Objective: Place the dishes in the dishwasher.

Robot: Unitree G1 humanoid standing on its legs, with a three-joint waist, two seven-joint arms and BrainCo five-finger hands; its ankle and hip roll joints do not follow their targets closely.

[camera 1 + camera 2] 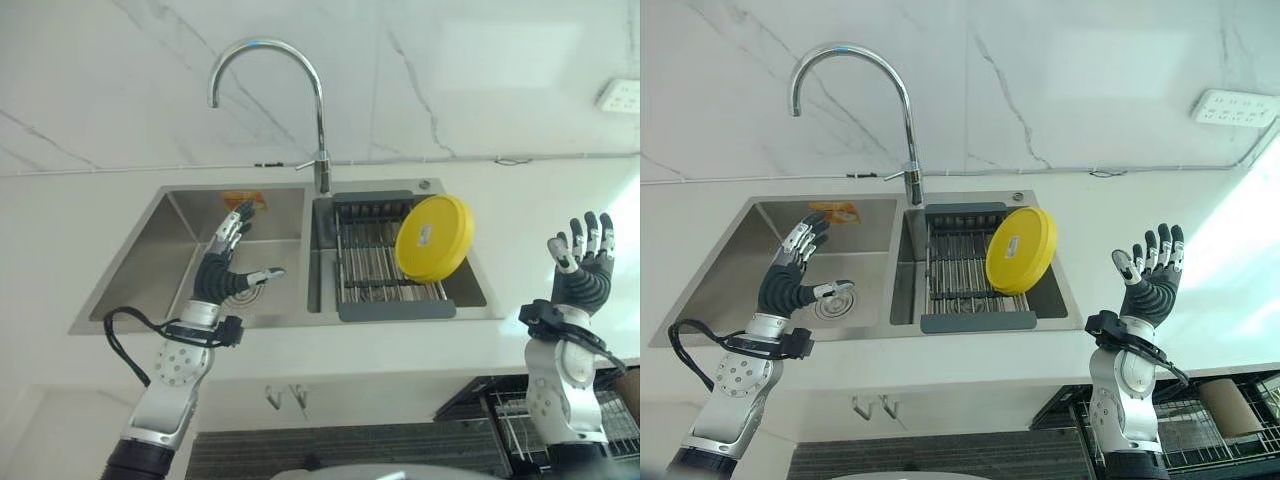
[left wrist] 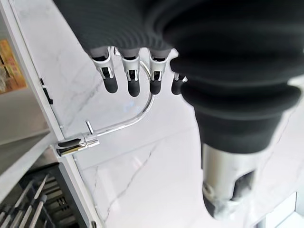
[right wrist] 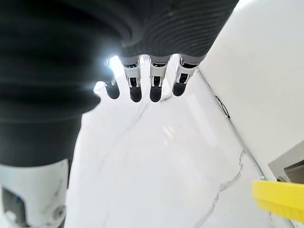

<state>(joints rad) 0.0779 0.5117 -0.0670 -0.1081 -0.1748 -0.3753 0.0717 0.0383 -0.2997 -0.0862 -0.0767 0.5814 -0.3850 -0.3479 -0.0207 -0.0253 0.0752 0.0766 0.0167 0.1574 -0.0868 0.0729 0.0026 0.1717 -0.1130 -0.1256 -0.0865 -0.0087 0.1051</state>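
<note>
Left hand (image 1: 225, 268) is raised over the left basin of the sink (image 1: 150, 262), fingers straight and spread, thumb held out to the side, nothing in its grasp. Its wrist view shows the fingertips (image 2: 133, 87) apart, with the faucet (image 2: 114, 124) and the marble wall (image 2: 142, 175) beyond them.

Right hand (image 1: 1150, 283) is raised over the white counter (image 1: 1200, 330), to the right of the sink and well apart from it. Fingers upright and spread, palm empty. Its wrist view shows the same: fingertips (image 3: 156, 91) separated, holding nothing.

Yellow plate (image 1: 432, 237) stands tilted in the right basin, leaning at the right end of the grey dish rack (image 1: 385, 265) that spans that basin. An edge of the plate also shows in the right wrist view. Neither hand touches it.

Chrome faucet rises from the back edge of the sink, between the two basins, its spout arching over toward the left basin. An orange label (image 1: 833, 211) sits on the back wall of the left basin.

Dishwasher rack (image 1: 1230, 425) of wire stands pulled out below the counter edge, at lower right. A white power strip (image 1: 1237, 106) is fixed on the wall at upper right.
</note>
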